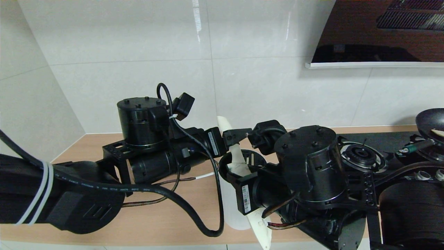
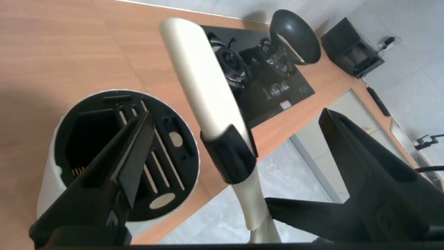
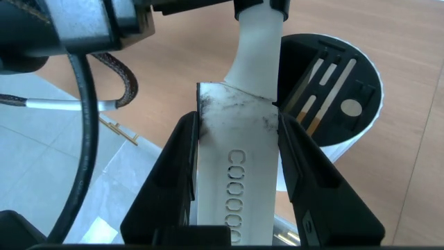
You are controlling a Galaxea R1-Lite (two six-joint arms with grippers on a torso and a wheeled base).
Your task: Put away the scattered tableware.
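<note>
Head view: both arms meet over the middle of the wooden bench (image 1: 86,149), forearms roughly level, the left one coming in from the left and the right one from the right. Between them slants a white knife (image 1: 237,154). Its long axis runs from the wall toward the robot, handle tip farthest and blade end nearest, and it crosses above the mouth of a white utensil holder (image 1: 230,205) with a black insert. The left claw (image 1: 239,134) is at the handle and the right claw (image 1: 241,175) at the blade. A hob (image 1: 360,152) and a dark pan (image 1: 430,119) sit to the right.

Left wrist view: this arm's fingers stand well apart, one on each side of the handle, with a gap on both sides. A black collar (image 2: 229,153) rings the handle. The holder's slotted insert shows from above, beside the bench edge.

Right wrist view: the two fingers press the blade's edges, clamped on it. The blade is scuffed, with a row of slots (image 3: 243,201).
</note>
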